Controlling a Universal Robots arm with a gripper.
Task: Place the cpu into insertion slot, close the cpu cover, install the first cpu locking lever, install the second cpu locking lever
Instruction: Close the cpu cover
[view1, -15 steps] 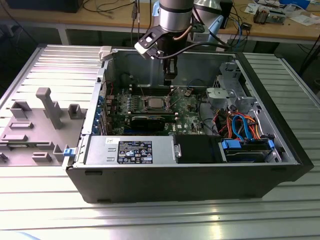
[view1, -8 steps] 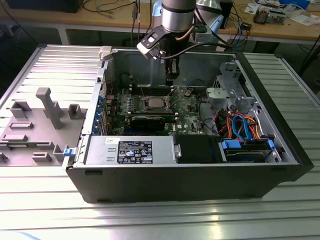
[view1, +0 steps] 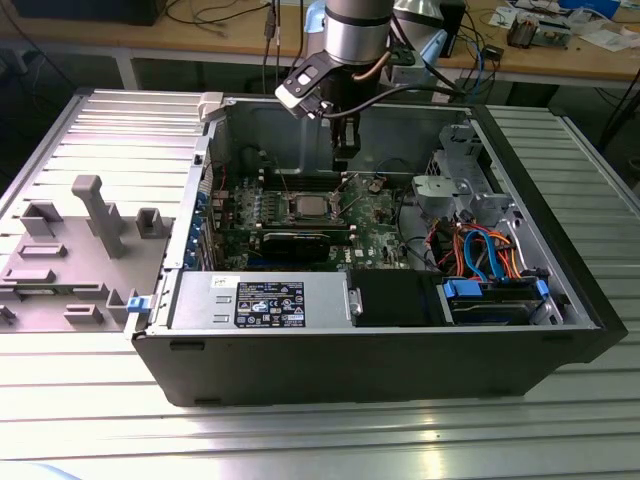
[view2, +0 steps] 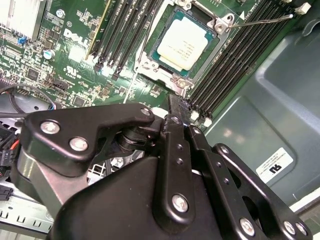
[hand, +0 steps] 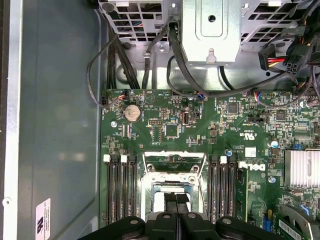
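green motherboard (view1: 375, 215), dotted with black chips and fine pale traces. silvery-grey cpu (view2: 182, 44) with faint dark print, edged in dark green. silvery cover (view2: 148, 62), glinting white in spots. black memory slots (hand: 120, 185) tipped with white clips. silver coin cell (hand: 132, 112). pale silver heatsink (hand: 302, 167), striped by fins. matte black jaws, studded with silver screw heads. black case (view1: 350, 360), dull grey-green inside. silvery-grey power supply (view1: 260, 300) with a black-and-white label. orange, blue and red cables (view1: 478, 250). blue drive bracket (view1: 490, 290). plain grey tray (view1: 60, 262). silver tabletop (view1: 300, 430), ribbed in long bright and dark stripes. silver arm (view1: 355, 30).
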